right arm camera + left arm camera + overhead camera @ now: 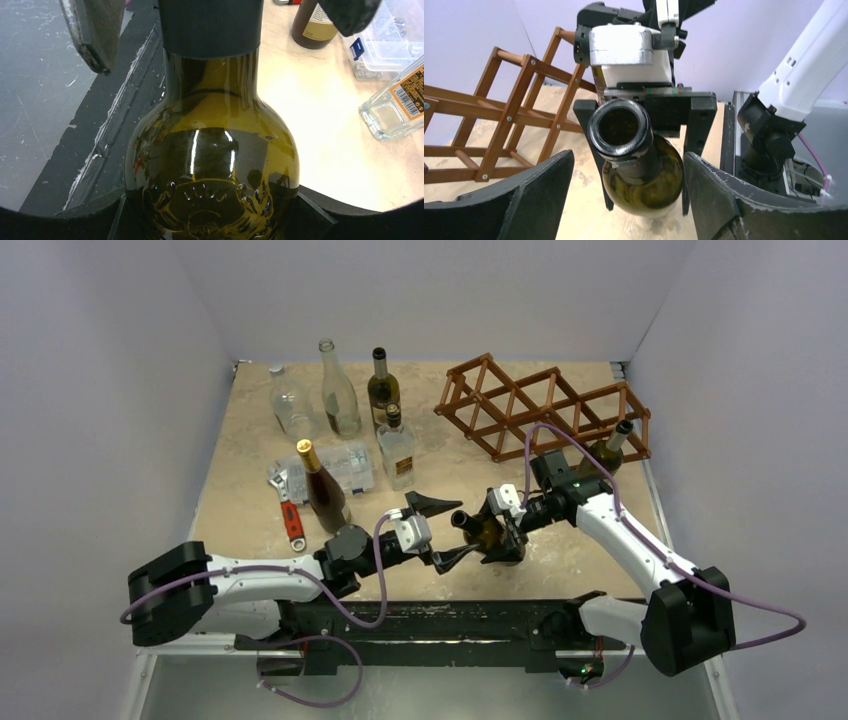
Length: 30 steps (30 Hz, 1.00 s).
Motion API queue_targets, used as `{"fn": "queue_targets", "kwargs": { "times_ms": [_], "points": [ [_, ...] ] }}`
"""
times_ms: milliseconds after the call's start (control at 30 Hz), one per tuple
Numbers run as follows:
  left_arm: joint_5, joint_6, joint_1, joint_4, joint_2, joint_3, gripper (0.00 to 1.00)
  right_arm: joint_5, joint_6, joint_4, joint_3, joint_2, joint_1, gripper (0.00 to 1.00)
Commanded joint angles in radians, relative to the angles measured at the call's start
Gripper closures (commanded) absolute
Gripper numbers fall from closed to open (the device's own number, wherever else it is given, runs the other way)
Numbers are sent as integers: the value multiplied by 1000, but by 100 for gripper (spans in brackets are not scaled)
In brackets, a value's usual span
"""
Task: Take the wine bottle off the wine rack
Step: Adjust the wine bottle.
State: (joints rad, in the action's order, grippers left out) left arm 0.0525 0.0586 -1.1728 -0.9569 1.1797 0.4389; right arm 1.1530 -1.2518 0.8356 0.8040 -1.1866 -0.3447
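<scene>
Right gripper (503, 530) is clamped on the fat body of the dark green wine bottle (482, 531). The bottle is lying sideways in the air over the table (585, 545), near its front edge and well apart from the wine rack (540, 405). The neck points at the left gripper (447, 530), whose jaws are apart and flank the neck (gaps visible both sides, not touching). A second bottle (608, 452) stands in front of the rack's right end.
</scene>
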Motion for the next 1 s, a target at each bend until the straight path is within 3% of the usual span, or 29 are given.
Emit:
{"fn": "queue_targets", "kwargs": {
  "times_ms": [0,400,567,667,733,900,967],
  "points": [
    [-11,-81,-2,-283,64,-10,23,97,5,-3,50,5,7,100],
    [-13,-107,-1,-408,174,24,44,99,3,-4,44,-2,12,100],
    [-4,-109,-1,-428,211,38,76,96,3,-4,41,-2,16,100],
    [2,-99,-1,-405,199,37,100,96,2,-5,38,-2,20,98],
    [-7,-89,1,-368,174,37,100,92,2,-11,34,-1,20,88],
    [-48,-83,1,-294,113,37,100,77,-30,-14,15,7,22,38],
    [-49,-81,1,-276,92,37,100,70,-36,-18,8,15,23,24]
  ]
}}
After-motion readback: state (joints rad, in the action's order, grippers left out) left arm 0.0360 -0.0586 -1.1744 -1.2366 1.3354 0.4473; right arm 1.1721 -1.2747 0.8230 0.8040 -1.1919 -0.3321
